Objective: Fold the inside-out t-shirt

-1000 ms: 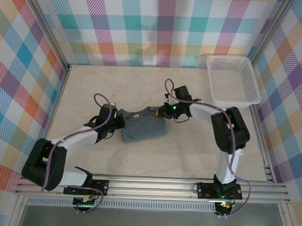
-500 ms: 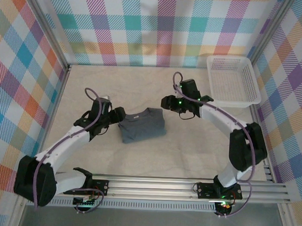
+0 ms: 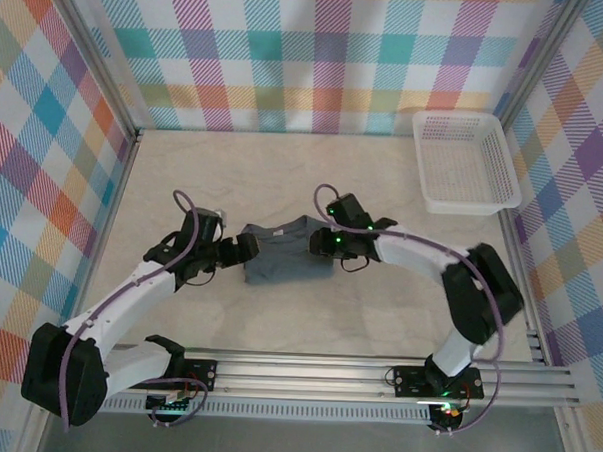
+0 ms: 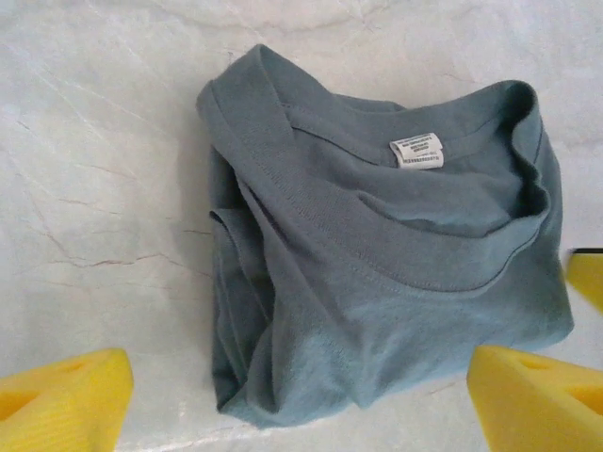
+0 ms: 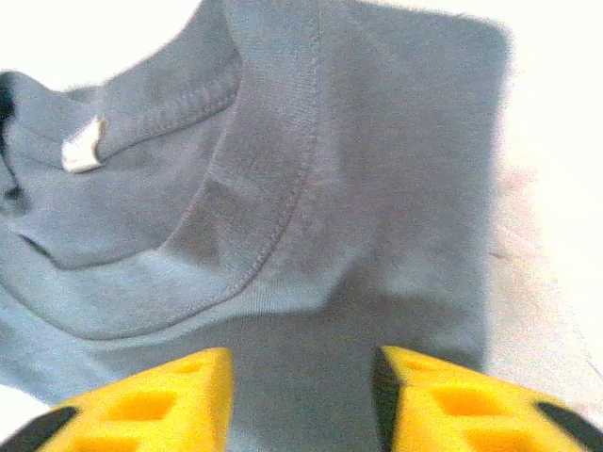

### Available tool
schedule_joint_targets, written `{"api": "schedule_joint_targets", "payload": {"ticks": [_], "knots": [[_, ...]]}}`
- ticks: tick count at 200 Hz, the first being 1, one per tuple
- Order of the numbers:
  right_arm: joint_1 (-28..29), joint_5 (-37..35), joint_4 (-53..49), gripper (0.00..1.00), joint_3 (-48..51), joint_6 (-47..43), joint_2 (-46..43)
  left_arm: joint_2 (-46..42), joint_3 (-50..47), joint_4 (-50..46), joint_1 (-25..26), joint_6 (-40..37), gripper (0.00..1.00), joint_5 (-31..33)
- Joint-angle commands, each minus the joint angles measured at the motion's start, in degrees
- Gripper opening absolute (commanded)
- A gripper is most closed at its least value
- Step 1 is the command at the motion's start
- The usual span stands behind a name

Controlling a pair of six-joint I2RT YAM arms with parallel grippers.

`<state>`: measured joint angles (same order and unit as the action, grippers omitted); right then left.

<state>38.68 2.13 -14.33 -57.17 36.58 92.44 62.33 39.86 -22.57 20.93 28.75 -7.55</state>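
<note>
Currently the inside-out t-shirt (image 3: 288, 255) lies folded into a compact slate-grey bundle on the pale table (image 3: 378, 309), mid-field, collar and white neck label (image 4: 417, 151) facing up, well apart from the white mesh basket (image 3: 472, 207) at the far right corner, whose bare mesh floor shows. Left gripper (image 3: 244, 249) at the bundle's left edge, jaws spread wide, holding nothing; right gripper (image 3: 319, 243) over its right edge, yellow pads (image 5: 151, 400) partly apart above the fabric, gripping none of it
</note>
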Motion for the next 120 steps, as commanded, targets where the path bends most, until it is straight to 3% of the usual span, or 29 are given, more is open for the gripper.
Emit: {"api": "schedule_joint_targets", "payload": {"ticks": [1, 20, 39, 48, 72, 87, 105, 120], "knots": [[-0.01, -7.32, 1.74, 0.48, 5.6, 12.13, -4.91, -3.39, 5.37, -6.37, 0.08, -4.41, 0.93, 2.99], [0.0, -1.58, -1.01, 0.48, 2.1, 14.37, 0.27, -4.07, 6.99, -7.78, -0.08, -4.56, 0.93, 2.74], [1.19, 8.93, 2.4, 0.38, -1.98, 15.69, 6.48, -4.87, 7.66, -8.73, -0.1, -3.94, 0.93, 3.74], [2.65, 11.49, 4.03, 0.35, -4.52, 15.87, 9.4, -5.82, 7.47, -8.8, -0.1, -3.12, 1.0, 5.34], [5.91, 17.03, 5.06, 0.27, -15.71, 16.35, 18.63, -9.02, 6.56, -8.85, -0.25, 0.66, 1.0, 9.94], [6.83, 15.68, -4.18, 0.27, -27.01, 14.01, 24.4, -11.11, 5.38, -8.81, -0.43, 4.29, 1.0, 12.48], [7.02, 20.3, 10.79, 0.26, -28.88, 21.79, 30.13, -12.51, 3.32, -8.31, -1.5, 8.21, 1.0, 13.31], [7.96, 23.45, 6.38, 0.25, -42.3, 23.4, 39.32, -12.95, 1.29, -7.08, -3.44, 12.56, 1.0, 14.24]]}}
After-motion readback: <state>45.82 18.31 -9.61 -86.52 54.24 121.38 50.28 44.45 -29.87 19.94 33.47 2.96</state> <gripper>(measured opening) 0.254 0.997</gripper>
